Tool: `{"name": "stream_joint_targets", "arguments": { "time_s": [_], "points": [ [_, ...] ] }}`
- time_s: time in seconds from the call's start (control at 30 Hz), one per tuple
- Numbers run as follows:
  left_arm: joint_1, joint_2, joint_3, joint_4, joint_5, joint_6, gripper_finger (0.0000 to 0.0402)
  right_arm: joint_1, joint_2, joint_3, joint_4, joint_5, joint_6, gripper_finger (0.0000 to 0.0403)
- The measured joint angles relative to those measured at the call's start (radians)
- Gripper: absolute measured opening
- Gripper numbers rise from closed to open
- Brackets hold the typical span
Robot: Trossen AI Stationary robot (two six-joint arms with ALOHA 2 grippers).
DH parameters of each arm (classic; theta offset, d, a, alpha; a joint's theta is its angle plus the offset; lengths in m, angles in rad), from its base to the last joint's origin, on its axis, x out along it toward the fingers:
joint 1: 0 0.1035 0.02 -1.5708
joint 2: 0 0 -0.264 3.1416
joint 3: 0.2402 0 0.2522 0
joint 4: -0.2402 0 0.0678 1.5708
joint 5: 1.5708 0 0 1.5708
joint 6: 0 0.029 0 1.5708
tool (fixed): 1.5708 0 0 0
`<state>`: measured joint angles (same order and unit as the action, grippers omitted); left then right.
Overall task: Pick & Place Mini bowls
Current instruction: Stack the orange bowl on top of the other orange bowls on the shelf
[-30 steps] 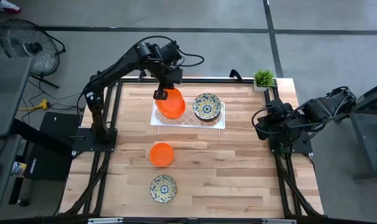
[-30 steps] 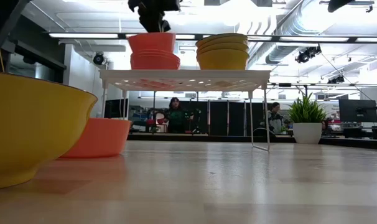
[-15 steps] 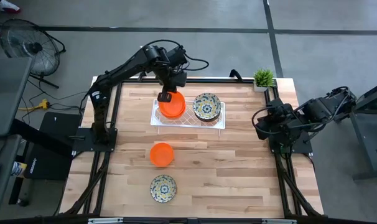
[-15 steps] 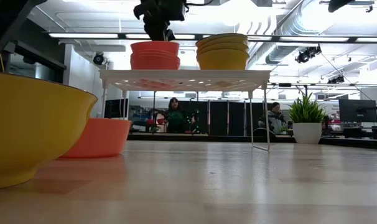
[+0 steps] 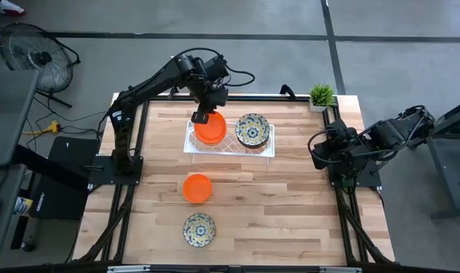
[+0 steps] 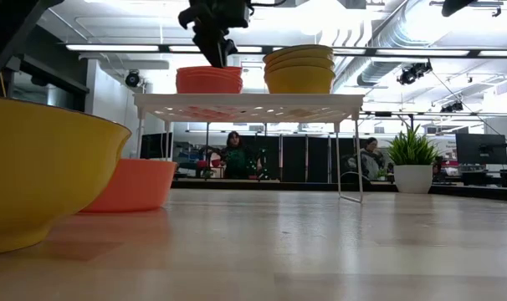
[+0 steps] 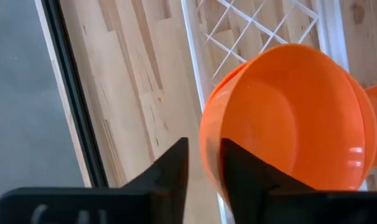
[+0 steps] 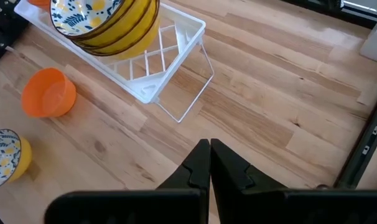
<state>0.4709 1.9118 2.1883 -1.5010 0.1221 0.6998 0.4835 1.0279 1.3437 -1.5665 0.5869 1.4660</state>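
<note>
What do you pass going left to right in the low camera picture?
Big yellow bowl → orange bowl on the table → orange stack on the rack → yellow stack → potted plant.

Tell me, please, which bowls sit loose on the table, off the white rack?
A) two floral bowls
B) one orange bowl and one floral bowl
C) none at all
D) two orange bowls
B: the high view shows one orange bowl and one floral bowl on the bare wooden table, in front of the white rack.
</note>
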Motion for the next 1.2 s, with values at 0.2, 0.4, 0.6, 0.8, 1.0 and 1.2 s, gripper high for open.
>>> {"name": "stream_joint_targets", "arguments": {
  "time_s": [0.2,0.4,0.6,0.8,1.0,1.2],
  "points": [
    [0.000,0.000,0.000,0.009,0.000,0.011,0.0130,0.000,0.000,0.000,0.000,0.000,0.019,0.0000],
    [0.000,0.000,0.000,0.009,-0.006,0.011,0.0134,-0.010,0.000,0.000,0.000,0.006,0.036,0.0000],
    [0.000,0.000,0.000,-0.033,-0.050,0.030,0.0112,-0.040,0.000,0.000,-0.001,0.005,0.036,0.0000],
    [0.000,0.000,0.000,-0.043,-0.054,0.036,0.0032,-0.069,0.000,0.000,-0.004,0.007,0.016,0.0000],
    [0.000,0.000,0.000,-0.062,-0.056,0.037,0.0008,-0.087,0.000,0.000,-0.004,0.008,-0.001,0.0000],
    [0.000,-0.001,0.000,-0.071,-0.045,0.037,0.0003,-0.098,0.000,0.000,-0.005,0.019,-0.014,0.0000]
  ]
}}
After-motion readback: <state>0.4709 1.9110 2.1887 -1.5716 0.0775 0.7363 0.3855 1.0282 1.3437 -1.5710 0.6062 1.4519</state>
